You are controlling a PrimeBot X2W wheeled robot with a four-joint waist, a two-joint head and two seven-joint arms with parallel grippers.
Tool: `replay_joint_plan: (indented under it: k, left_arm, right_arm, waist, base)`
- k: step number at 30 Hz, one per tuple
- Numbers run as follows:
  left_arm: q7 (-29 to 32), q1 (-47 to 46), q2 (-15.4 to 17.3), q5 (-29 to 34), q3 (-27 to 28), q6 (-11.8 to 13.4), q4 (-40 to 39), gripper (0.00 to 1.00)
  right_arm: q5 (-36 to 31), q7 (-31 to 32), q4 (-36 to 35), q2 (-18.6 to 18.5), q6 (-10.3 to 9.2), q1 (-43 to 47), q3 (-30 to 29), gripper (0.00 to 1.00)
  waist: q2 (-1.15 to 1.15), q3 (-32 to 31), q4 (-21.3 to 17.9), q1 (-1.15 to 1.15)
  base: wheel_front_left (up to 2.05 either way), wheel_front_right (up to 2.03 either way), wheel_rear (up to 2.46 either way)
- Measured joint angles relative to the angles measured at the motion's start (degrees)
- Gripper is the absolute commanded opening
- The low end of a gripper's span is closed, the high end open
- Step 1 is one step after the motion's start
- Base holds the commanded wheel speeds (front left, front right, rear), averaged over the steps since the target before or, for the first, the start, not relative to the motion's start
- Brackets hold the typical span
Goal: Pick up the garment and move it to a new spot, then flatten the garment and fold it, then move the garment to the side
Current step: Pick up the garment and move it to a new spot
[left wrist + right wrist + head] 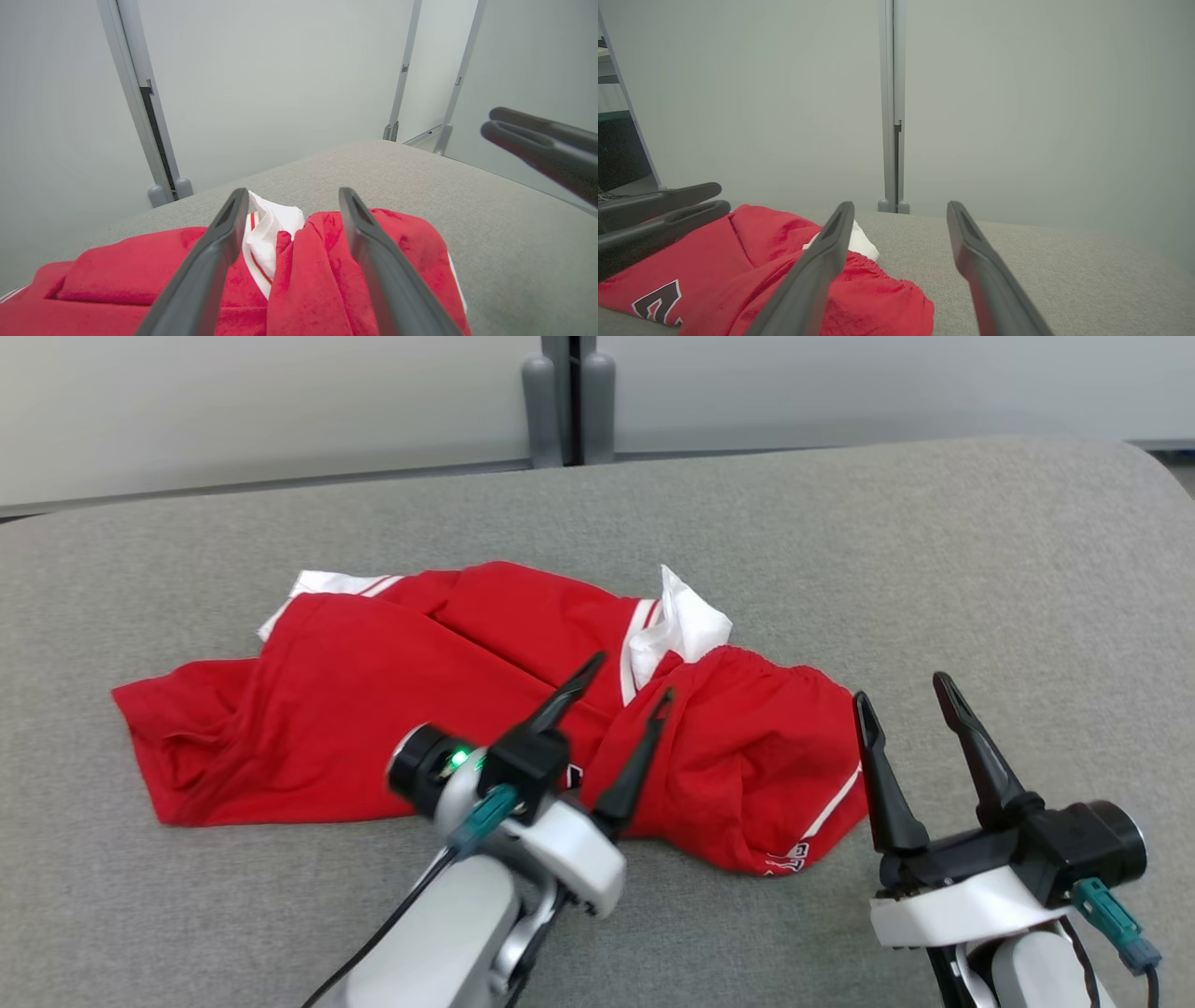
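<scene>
The garment (pixel 373 700) is a red piece with white trim and a dark logo, lying crumpled on the grey padded table (pixel 934 569). My left gripper (pixel 628 679) hovers over its middle, open, with nothing between its fingers. From the left wrist the garment (pixel 317 275) lies below the spread fingers of the left gripper (pixel 293 197), and a white fold pokes up between them. My right gripper (pixel 901 689) stands open just right of the garment's right end. Seen from the right wrist, the garment (pixel 761 261) sits left of the right gripper (pixel 900 207).
Pale partition walls with grey posts (pixel 568 401) stand behind the table's far edge. Bare grey surface lies right of the garment and in front of it. The left gripper's fingers (pixel 658 210) reach in at the left of the right wrist view.
</scene>
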Motion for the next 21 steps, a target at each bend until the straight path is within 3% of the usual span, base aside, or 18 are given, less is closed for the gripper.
replay_joint_plan:
  k: [5,8,15,21]
  left_arm:
    - [-0.01,7.51,2.74,2.24,8.28,4.22,0.03,1.00]
    - [-0.01,10.05,3.26,2.38,11.79,4.41,1.25,1.00]
    - [-0.01,9.40,2.78,4.26,15.75,1.81,4.21,1.00]
    - [0.20,0.58,0.81,3.55,15.61,-1.14,12.89,1.00]
  right_arm:
    - [-0.03,0.00,0.20,-0.60,0.00,2.20,-0.13,1.00]
    - [-0.03,0.00,0.15,-0.78,0.00,2.59,0.18,1.00]
    - [0.09,0.00,-0.74,-1.44,0.00,1.45,0.22,1.00]
    - [0.41,0.00,-1.74,-1.60,0.00,-0.58,0.00,1.00]
  waist:
    - [0.00,-2.07,2.18,0.00]
    - [0.00,-2.64,3.47,0.00]
    - [0.00,-0.48,4.09,0.00]
    - [0.00,3.73,3.43,0.00]
  base:
    - [0.00,0.00,0.00]
    - [0.00,0.00,0.00]
    - [0.00,0.00,0.00]
    - [0.00,0.00,0.00]
